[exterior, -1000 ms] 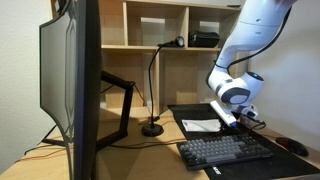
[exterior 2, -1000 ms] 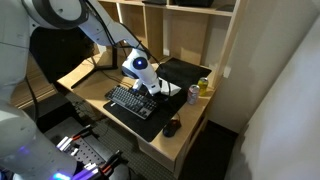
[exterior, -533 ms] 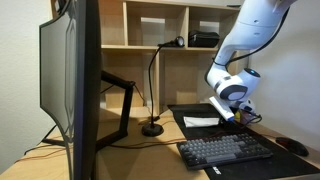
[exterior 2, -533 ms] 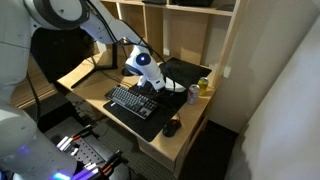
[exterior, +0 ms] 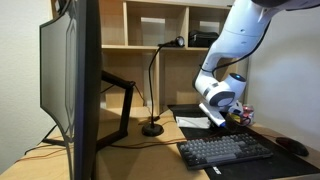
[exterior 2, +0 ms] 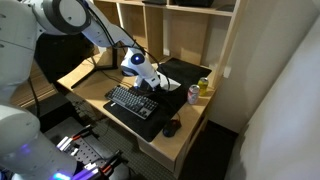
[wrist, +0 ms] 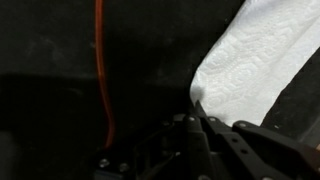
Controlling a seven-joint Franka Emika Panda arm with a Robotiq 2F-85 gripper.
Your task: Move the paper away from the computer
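The white paper (exterior: 191, 122) lies on the black desk mat (exterior: 185, 110) behind the keyboard. In the wrist view the paper (wrist: 255, 55) fills the upper right, with its corner between my fingertips. My gripper (wrist: 197, 108) is shut on that corner. In both exterior views the gripper (exterior: 222, 119) (exterior 2: 151, 86) is low over the mat, just behind the keyboard (exterior: 225, 150) (exterior 2: 130, 102). In the exterior view from above the arm hides part of the paper. A large monitor (exterior: 70, 80) stands on the near left of the desk.
A desk lamp (exterior: 152, 128) stands beside the monitor arm. A mouse (exterior: 293, 145) (exterior 2: 171, 127) lies past the keyboard's end. A can (exterior 2: 193, 93) and a yellow-green can (exterior 2: 205, 85) stand at the desk's far corner. Shelves rise behind. An orange cable (wrist: 100, 60) crosses the mat.
The arm has swung a little toward the lamp side with the gripper staying low, and the paper has shifted slightly with it.
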